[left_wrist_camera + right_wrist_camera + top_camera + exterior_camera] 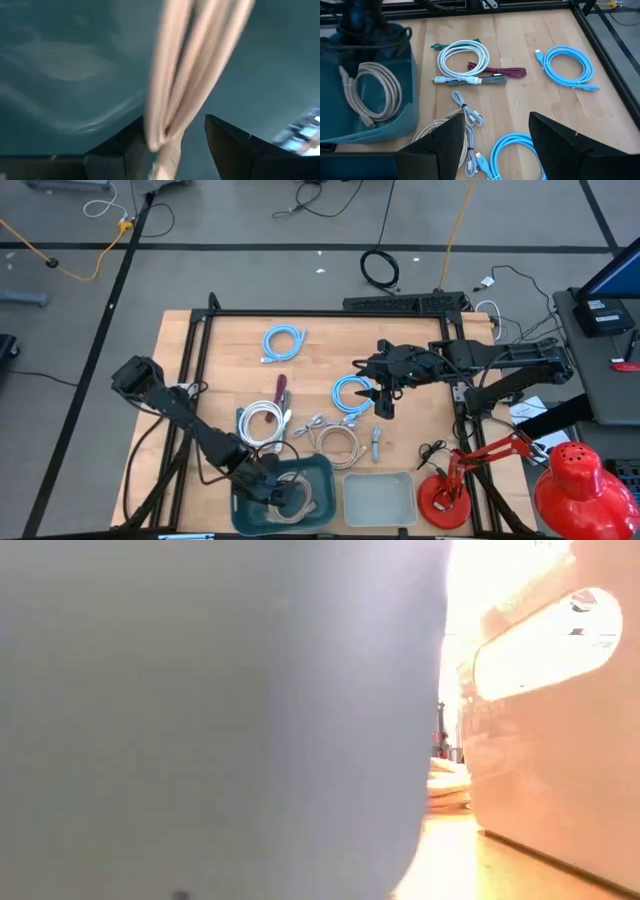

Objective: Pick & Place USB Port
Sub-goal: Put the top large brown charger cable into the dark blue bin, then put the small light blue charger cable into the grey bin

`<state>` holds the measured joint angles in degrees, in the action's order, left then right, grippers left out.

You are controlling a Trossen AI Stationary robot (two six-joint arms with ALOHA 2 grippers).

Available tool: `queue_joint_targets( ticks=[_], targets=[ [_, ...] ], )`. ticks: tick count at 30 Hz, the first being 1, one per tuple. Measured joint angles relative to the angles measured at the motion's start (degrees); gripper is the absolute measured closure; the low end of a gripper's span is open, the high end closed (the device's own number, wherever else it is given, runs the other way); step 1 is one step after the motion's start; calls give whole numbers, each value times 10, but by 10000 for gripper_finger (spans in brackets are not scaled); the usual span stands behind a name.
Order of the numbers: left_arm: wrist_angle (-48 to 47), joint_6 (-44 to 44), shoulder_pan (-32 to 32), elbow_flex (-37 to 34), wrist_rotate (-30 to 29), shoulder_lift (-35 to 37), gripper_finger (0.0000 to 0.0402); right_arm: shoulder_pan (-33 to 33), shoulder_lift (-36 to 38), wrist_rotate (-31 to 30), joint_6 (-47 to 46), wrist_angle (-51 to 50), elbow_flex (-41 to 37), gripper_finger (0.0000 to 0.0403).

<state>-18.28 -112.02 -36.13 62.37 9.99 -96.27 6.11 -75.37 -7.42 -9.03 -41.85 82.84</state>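
A beige USB cable coil point(370, 92) is above the floor of the teal bin point(322, 470) at the table's near edge. My left gripper point(287, 498) reaches down into that bin and is open; the cable's strands point(195, 65) run up between its fingers, close to one finger point(131, 150). My right gripper point(386, 398) hovers open above a light-blue cable coil point(350, 392) at mid-table; in the right wrist view this coil point(512, 152) shows below and between its fingers. My left gripper stands open around the beige cable's strands point(167, 125), coming from above into the bin. The strands pass right beside one finger point(131, 150); I cannot tell whether they touch it. The coil itself is above the bin floor.
On the wood lie a second light-blue coil point(283, 340), a maroon cable point(282, 390), a white coil point(262, 420), a beige coil point(340, 442) and a small grey cable point(376, 442). A clear bin point(380, 498) stands right of the teal one. A red lamp point(450, 490) stands at the near right.
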Motion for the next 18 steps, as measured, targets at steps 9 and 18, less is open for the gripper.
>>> queue_joint_targets(
  ticks=[9,18],
  targets=[
    [-284,113,32,158,-15,0,204,0,0,2,-23,5,-50,190],
    [-445,145,41,246,-149,0,204,0,0,2,-25,16,-83,190]
  ],
)
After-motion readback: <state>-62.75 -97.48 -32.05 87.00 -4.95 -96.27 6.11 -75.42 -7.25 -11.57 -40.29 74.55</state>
